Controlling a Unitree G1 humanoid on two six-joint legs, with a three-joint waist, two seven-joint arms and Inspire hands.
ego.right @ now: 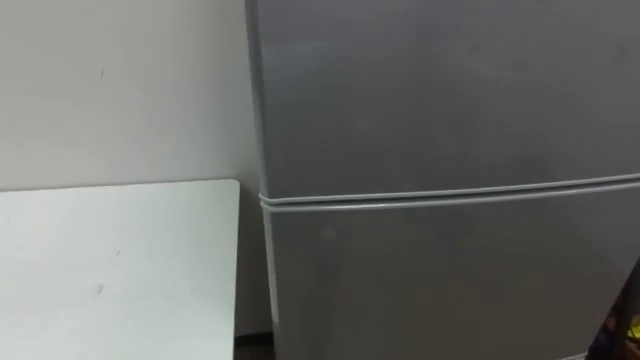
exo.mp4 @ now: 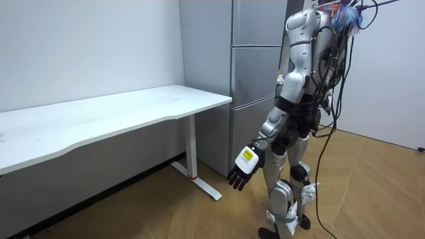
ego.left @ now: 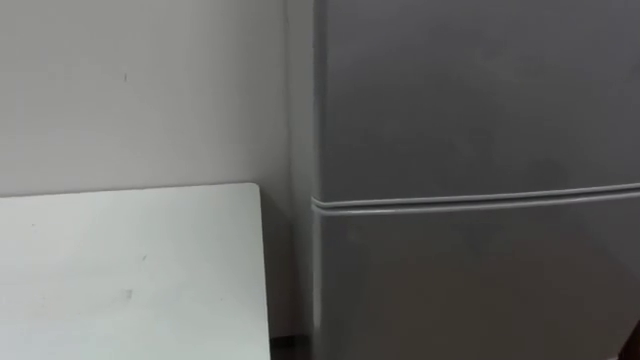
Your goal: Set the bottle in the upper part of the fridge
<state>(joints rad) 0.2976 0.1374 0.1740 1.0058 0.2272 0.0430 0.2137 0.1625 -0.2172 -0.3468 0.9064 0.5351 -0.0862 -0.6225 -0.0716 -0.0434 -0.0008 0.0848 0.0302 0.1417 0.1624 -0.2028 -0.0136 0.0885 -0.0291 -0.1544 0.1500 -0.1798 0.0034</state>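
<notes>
A pale, bare wall [ego.left: 140,90] runs behind everything. Against it stands the tall grey metal fridge [exo.mp4: 255,73], its 3 doors all closed: the upper fridge door [ego.left: 470,100] sits flush above the lower doors [ego.left: 470,290], with a thin light seam [ego.left: 470,200] running level between them. Just beside the fridge, on the robot's left, is the long white flat-topped desk [exo.mp4: 119,113] on white legs, its end close to the fridge's side with a narrow dark gap between them.

The robot stands upright on the light brown wooden floor [exo.mp4: 372,186], facing the fridge front from near, with the desk's end off to its left.

Its left hand [exo.mp4: 242,169] hangs low beside its thigh on a slack arm, dark fingers loosely apart and pointing down, with nothing in them.

Where the bottle is I cannot tell. A small dark shape with a fleck of yellow [ego.right: 625,335] sits in the lower right corner of the right eye view, too little of it to identify.
</notes>
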